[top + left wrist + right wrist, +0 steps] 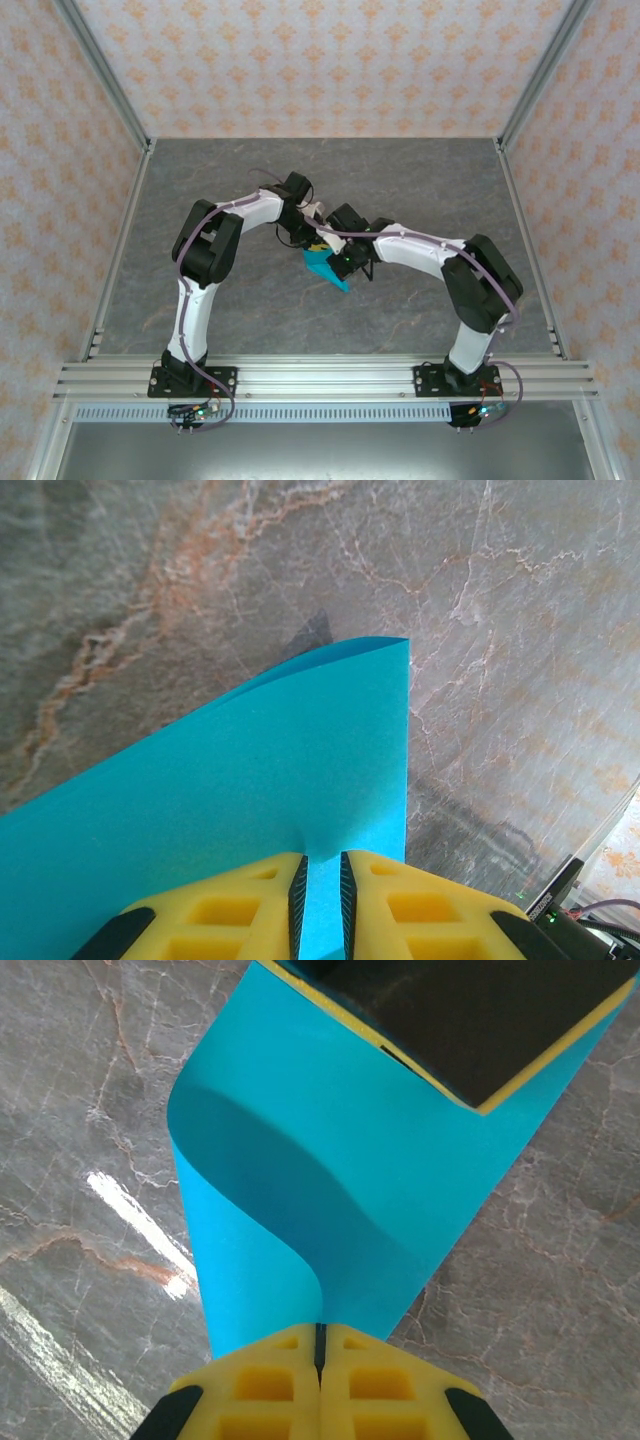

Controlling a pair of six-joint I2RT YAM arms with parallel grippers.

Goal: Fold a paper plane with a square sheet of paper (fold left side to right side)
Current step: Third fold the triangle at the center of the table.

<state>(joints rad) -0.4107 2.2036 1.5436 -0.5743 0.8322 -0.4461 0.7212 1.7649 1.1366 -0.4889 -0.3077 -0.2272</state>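
**When Folding the Sheet Left to Right**

While only the right gripper holds the sheet (324,264) off the table (420,180) near its centre, the fold is judged not yet set. Left gripper (322,865): jaws nearly together, not clamped on the sheet, which extends toward 12 o'clock in its wrist view. Right gripper (320,1332): jaws together, pinching the sheet's edge; the paper bows in a soft curve toward 11 o'clock. To do the step well, the left edge should travel over to the right edge. Corners should be matched before any crease is pressed, without pulling the grips apart. No brand, label or writing is legible; the sheet is plain.
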